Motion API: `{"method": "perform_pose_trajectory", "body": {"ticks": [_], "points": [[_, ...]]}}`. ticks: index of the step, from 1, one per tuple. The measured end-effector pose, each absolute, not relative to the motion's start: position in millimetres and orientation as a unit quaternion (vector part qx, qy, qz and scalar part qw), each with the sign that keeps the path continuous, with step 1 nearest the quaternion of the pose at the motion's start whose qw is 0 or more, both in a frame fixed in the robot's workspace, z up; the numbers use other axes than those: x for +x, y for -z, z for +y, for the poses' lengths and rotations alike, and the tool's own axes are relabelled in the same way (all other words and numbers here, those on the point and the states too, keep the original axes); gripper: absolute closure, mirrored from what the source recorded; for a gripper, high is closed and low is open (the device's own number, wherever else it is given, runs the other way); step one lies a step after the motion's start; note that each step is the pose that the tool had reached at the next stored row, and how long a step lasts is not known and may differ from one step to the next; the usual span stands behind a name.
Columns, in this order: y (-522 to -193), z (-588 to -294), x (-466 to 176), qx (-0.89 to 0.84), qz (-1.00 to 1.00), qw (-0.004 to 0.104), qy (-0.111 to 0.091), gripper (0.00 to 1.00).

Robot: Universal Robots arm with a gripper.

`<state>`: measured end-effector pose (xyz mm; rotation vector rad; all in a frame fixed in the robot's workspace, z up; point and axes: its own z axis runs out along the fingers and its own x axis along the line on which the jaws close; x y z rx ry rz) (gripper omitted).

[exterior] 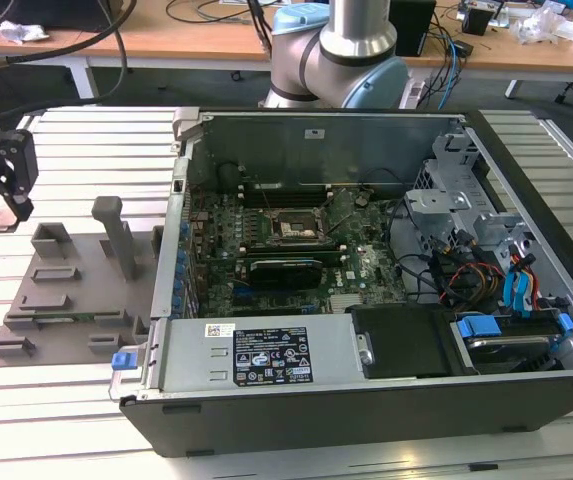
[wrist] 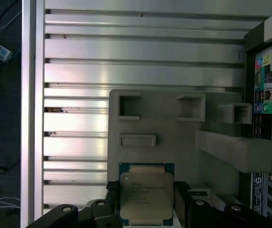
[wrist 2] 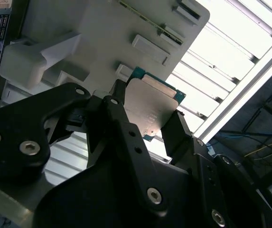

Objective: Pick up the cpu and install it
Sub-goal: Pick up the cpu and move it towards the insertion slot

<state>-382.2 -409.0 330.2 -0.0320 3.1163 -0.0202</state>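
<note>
Black metal fingers [wrist 2: 176, 135] of the gripper [wrist 2: 147, 102] close on two opposite edges of the small flat square cpu [wrist: 146, 194], silver-grey on top with a green rim, holding it above an edge of the grey plastic fixture tray [wrist: 173, 128]. That tray lies on the ribbed aluminium surface [exterior: 76, 130], just beside the open black computer case [exterior: 316, 135].

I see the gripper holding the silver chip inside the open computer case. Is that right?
Not quite. The gripper does hold the cpu, but outside the computer case, at the grey fixture tray that lies on the table beside the case. The first wrist view shows this.
</note>
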Motion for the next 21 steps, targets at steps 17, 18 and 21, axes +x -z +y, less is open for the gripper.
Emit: {"method": "perform_pose_trajectory", "body": {"ticks": [17,18,21], "points": [[-360.7,-408.9,-382.2,-0.01,1.0,0.012,0.007,0.45],[-362.9,-409.0,-382.2,-0.01,1.0,0.013,0.006,0.45],[-367.7,-408.9,-382.2,-0.01,1.0,0.012,0.007,0.45]]}}
